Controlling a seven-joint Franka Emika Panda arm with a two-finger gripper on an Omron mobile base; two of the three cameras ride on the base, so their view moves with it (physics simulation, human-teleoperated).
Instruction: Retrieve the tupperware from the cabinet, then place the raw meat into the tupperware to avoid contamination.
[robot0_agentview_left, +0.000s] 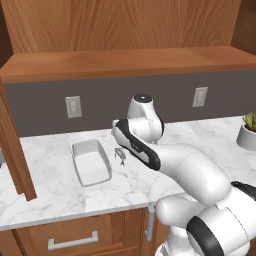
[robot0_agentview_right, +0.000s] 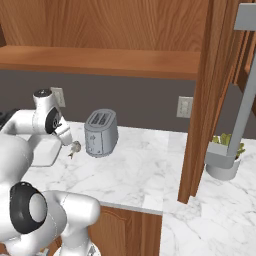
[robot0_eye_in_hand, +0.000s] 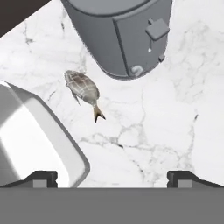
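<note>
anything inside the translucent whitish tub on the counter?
The translucent whitish rectangular plastic tub looks empty; the small greyish-tan fish-shaped raw meat lies outside it on the white marble counter. Hand view crops the tub's left side.

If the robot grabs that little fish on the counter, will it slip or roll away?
Probably it won't roll: the fish looks flat on its side on the marble counter. It may slip, since its body is smooth and tapers to a thin tail. It looks tiny beside the toaster and tub, so likely light and easily nudged by the open fingers.
</note>
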